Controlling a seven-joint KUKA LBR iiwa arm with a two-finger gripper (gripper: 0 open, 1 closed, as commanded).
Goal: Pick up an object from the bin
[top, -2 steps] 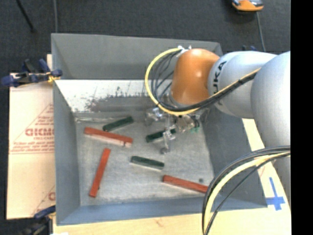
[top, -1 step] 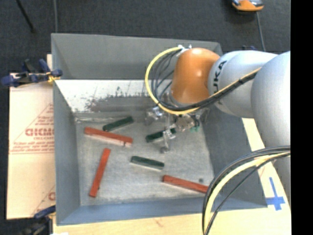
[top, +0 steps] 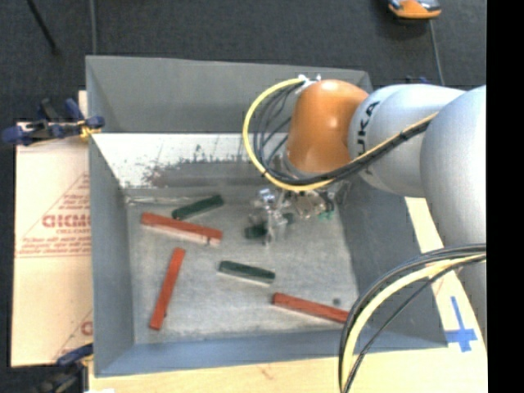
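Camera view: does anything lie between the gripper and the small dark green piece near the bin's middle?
Nothing visible does. The gripper hangs right at the small dark green piece; the nearest green stick and the red stick lie apart from it on the bin floor.

red stick front R, red stick (top: pixel 166 287) L, green stick (top: pixel 246 272) mid

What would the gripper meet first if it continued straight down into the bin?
Most likely the small dark green piece lying just under the gripper, near the bin's middle. If it misses that, the grey bin floor comes next. Depth is hard to judge from this view.
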